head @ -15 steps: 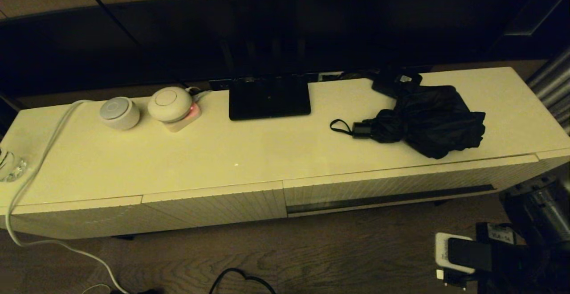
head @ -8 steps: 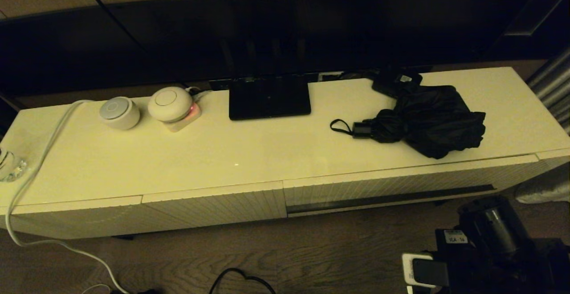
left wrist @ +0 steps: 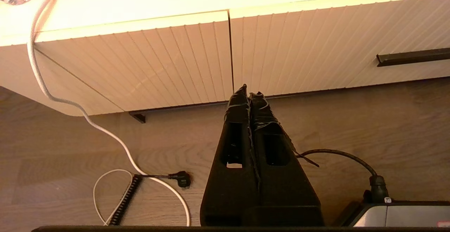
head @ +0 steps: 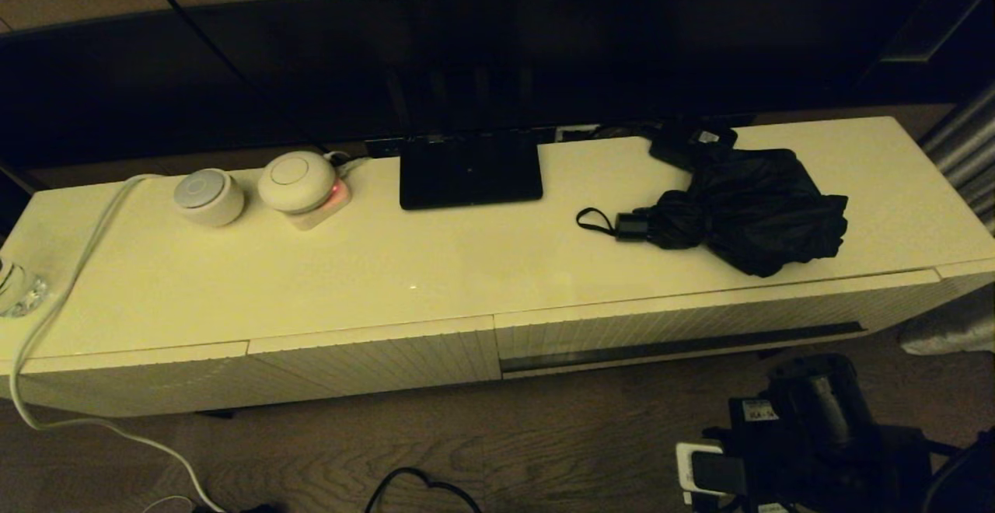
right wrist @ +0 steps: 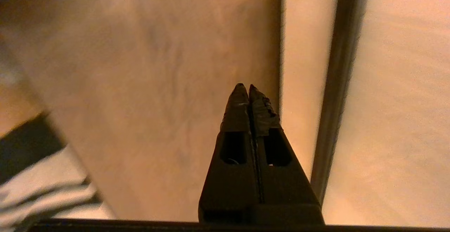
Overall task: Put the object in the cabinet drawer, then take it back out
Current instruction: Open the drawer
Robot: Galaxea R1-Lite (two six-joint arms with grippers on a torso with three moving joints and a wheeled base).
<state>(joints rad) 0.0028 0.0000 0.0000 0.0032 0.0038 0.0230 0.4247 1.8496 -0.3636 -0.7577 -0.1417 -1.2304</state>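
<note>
Right gripper (right wrist: 249,88), jaws pressed together, has swung leftward below drawer (head: 684,326); umbrella (head: 746,210) looks soft, light — grab by stiff handle (head: 631,226).

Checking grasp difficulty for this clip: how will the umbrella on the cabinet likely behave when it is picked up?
The umbrella lies with its fabric loose and bunched, so the cloth will probably sag and shift in a grasp. Its short handle looks rigid, likely the firmer hold. It seems unlikely to roll.

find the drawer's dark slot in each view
Head view: the slot runs along the lower edge of the drawer, below the umbrella.
Left wrist view: only its end shows.
Right wrist view: the dark bar is probably it.
Shared landmark: the ribbed front.
</note>
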